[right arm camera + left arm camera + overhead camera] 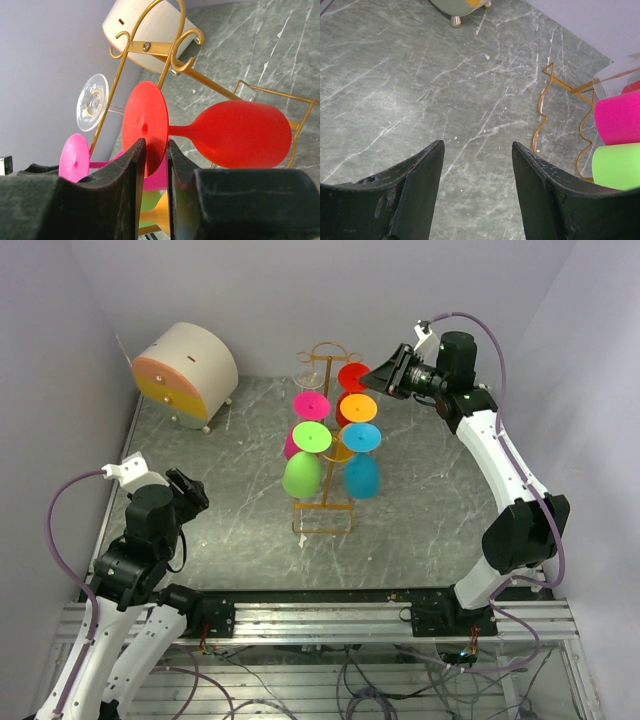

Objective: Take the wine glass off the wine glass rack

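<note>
**Right hand at the foot of the red glass; glass on the rack**

The right hand point(155, 145) is high up, at the top part of the rack point(145, 47). Its two fingers are almost together and leave only a narrow gap. The lower rim of the round foot of the red glass point(240, 132) sits inside this gap. I cannot tell whether the pads press the rim or only stand beside it.

The red glass hangs upside down on the rack. Its foot is at the fingertips, and its stem and bowl reach away from the hand, to the right in the wrist view. Past the fingertips on the other side, a clear glass point(93, 102) and a pink glass point(75, 157) hang on the same rack.

The left hand point(477, 150) is high over the counter point(420, 75), well apart from the rack. Its fingers are wide open and hold nothing; between them only the grey counter shows. To the right of its fingertips are the wavy gold wire of the rack base and the bowls of the pink glass and a green glass point(617, 165).
</note>
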